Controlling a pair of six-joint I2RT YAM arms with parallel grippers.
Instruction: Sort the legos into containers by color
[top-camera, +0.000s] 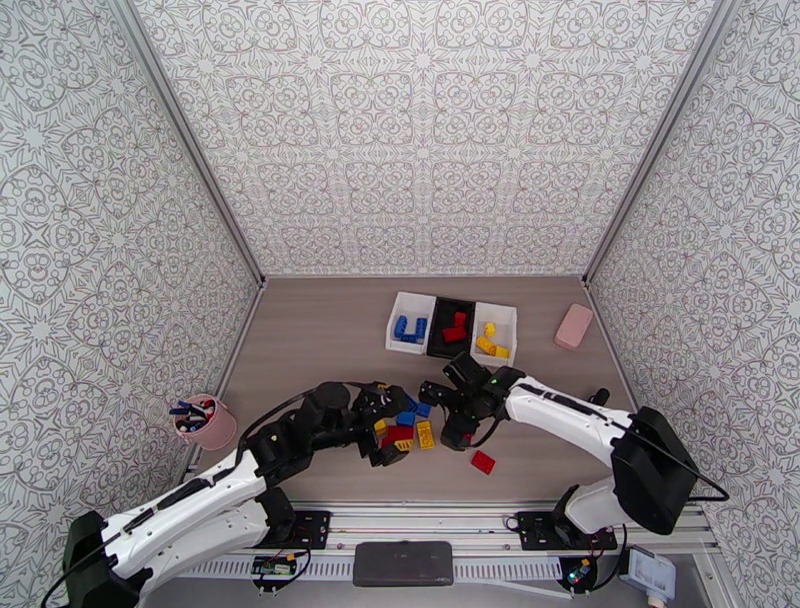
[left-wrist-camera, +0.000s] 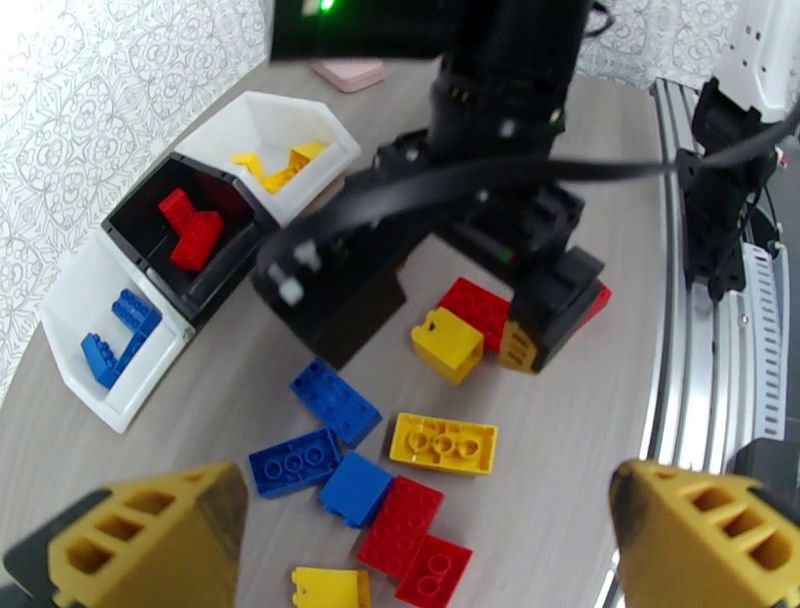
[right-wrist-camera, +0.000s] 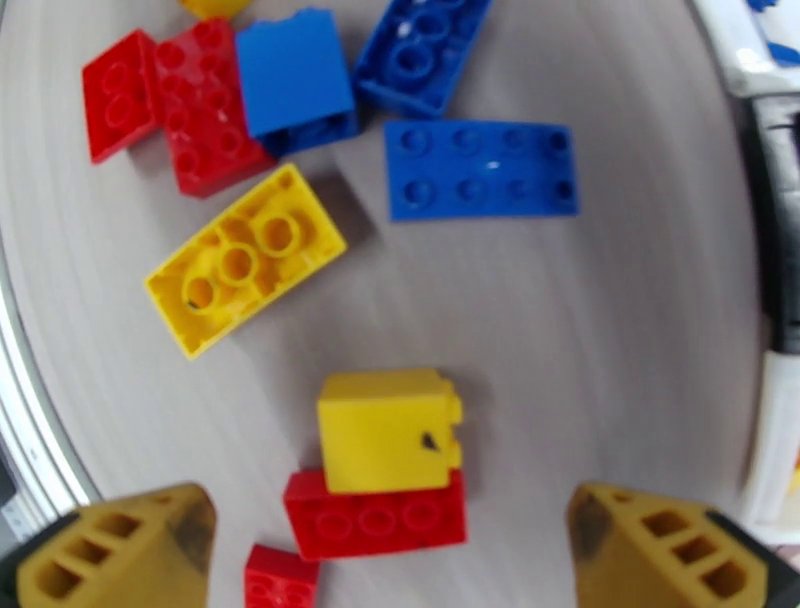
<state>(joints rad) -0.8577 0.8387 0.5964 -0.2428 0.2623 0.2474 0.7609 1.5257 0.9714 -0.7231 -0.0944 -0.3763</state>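
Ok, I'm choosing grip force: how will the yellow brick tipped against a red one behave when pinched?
The yellow brick looks like hard plastic: probably stiff and light. Its smooth sides may slip. It seems to touch the red brick, so both might shift.

Legos (top-camera: 425, 434): red, blue and yellow; surface (top-camera: 320, 330): grey-brown wood grain. Containers (top-camera: 411, 297): white, black, white, with blue, red and yellow bricks inside in that order. Walls (top-camera: 420, 120): white with grey floral tracery; cup (top-camera: 212, 430) and block (top-camera: 573, 326) pink.
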